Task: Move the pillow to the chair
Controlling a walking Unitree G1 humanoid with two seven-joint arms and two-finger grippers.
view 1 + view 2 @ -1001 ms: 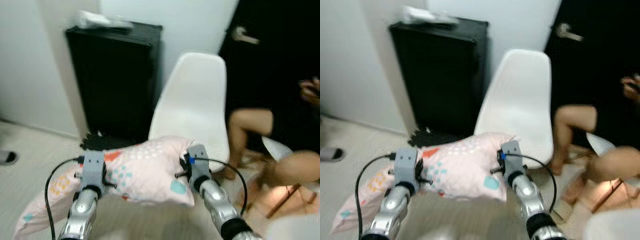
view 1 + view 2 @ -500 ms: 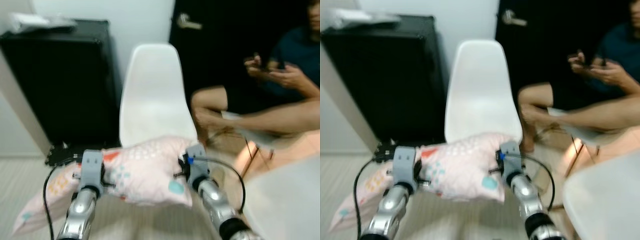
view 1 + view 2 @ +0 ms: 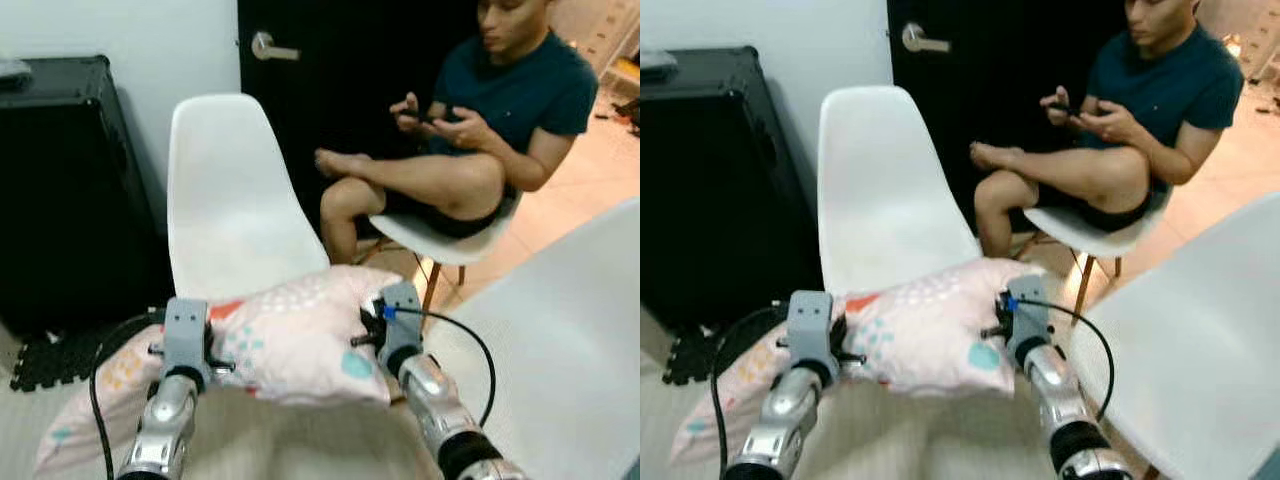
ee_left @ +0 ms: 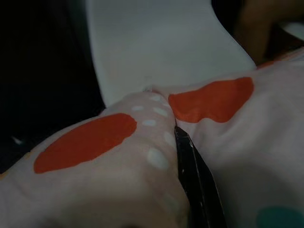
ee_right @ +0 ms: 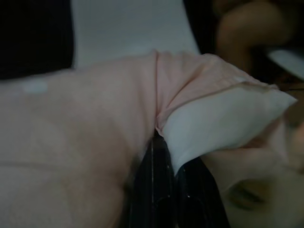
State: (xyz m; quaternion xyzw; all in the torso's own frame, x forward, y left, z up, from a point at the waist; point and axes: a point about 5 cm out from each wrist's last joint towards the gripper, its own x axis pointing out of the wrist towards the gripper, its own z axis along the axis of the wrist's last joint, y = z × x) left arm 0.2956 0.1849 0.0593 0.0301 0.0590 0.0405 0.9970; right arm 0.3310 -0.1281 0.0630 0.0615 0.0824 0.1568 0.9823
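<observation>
A pale pink pillow (image 3: 290, 335) with orange, teal and white spots hangs between my two arms, just in front of the white plastic chair (image 3: 225, 200). My left gripper (image 3: 205, 335) is shut on the pillow's left part, one black finger (image 4: 192, 166) sunk in a fold of the fabric. My right gripper (image 3: 368, 322) is shut on the pillow's right corner, its black fingers (image 5: 159, 166) pinching the cloth. The pillow's left end (image 3: 75, 420) droops low. The chair's seat (image 3: 240, 265) lies right behind the pillow.
A person (image 3: 470, 120) sits cross-legged on another white chair (image 3: 440, 235) to the right, holding a phone. A black cabinet (image 3: 60, 190) stands left of the chair, a black door (image 3: 340, 60) behind. A large white chair back (image 3: 560, 340) is close on my right.
The camera has swung to the right: the chair and cabinet slid left in view and the seated person came fully into view. Both grippers stay shut on the pillow.
</observation>
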